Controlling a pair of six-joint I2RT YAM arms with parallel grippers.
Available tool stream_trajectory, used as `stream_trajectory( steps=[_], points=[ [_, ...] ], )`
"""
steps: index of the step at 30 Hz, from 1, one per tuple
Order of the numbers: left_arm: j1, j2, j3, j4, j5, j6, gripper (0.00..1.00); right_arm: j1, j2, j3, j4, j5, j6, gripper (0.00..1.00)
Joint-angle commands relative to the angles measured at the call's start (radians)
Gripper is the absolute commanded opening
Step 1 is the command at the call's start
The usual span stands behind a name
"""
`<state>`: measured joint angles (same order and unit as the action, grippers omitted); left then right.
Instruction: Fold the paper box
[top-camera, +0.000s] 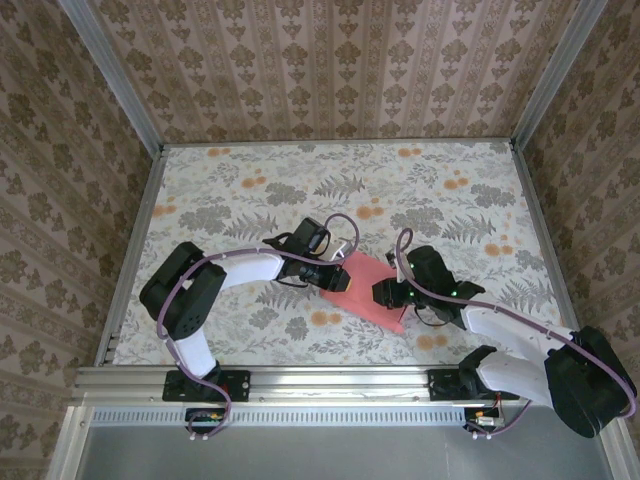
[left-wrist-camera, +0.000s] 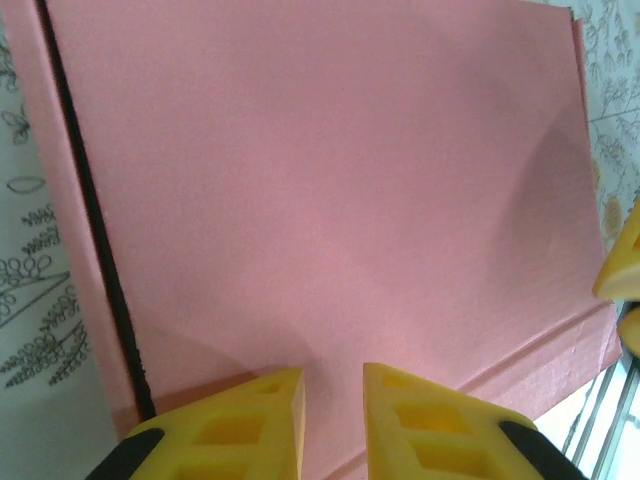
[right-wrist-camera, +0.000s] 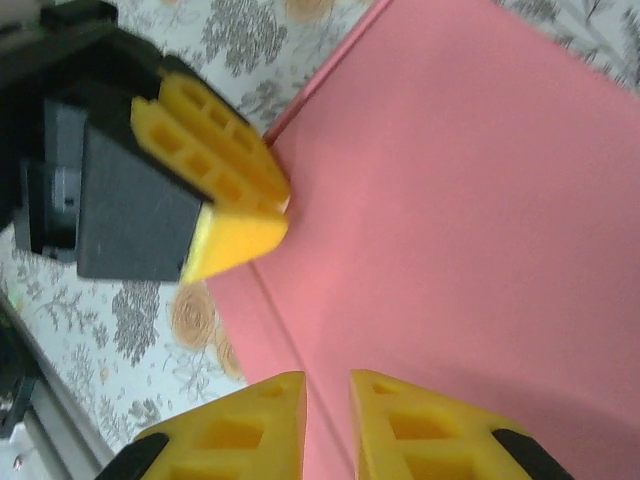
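Flanking the box (top-camera: 362, 287), my left hand (left-wrist-camera: 332, 390) and right hand (right-wrist-camera: 327, 392) each have their fingers almost together, tips at its edges; whether either pinches cardboard I cannot tell. Hazard: uneven pressure could slide the box on the table (top-camera: 300, 180) or spring a tucked flap. Box: pink, flat, seemingly closed, lying between both hands, with a dark slit along the side to my left hand's left.

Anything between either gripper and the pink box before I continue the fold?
Nothing visible. The left gripper and right gripper are both at the paper box, each with its fingers slightly apart; only bare pink cardboard lies between them.
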<state>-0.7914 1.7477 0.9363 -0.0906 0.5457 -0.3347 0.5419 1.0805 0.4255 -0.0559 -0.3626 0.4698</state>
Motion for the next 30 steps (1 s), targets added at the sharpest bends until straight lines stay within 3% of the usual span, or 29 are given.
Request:
stream_trajectory(
  steps=[1, 11, 19, 23, 30],
  points=[
    [0.004, 0.013, -0.028, 0.038, -0.029, -0.035, 0.21, 0.013, -0.03, -0.034, -0.083, -0.015, 0.0, 0.21],
    [0.009, -0.004, -0.052, 0.057, -0.052, -0.052, 0.21, 0.012, -0.077, -0.115, -0.053, 0.148, 0.109, 0.19],
    [0.022, -0.042, -0.085, 0.079, -0.089, -0.078, 0.21, 0.012, -0.044, -0.095, -0.065, 0.189, 0.116, 0.19],
    [0.027, -0.098, -0.139, 0.193, -0.099, -0.115, 0.22, 0.013, -0.065, -0.1, -0.003, 0.162, 0.096, 0.19],
    [0.017, -0.209, -0.231, 0.36, -0.15, -0.132, 0.41, 0.022, -0.14, -0.128, 0.058, 0.174, 0.114, 0.31]
  ],
)
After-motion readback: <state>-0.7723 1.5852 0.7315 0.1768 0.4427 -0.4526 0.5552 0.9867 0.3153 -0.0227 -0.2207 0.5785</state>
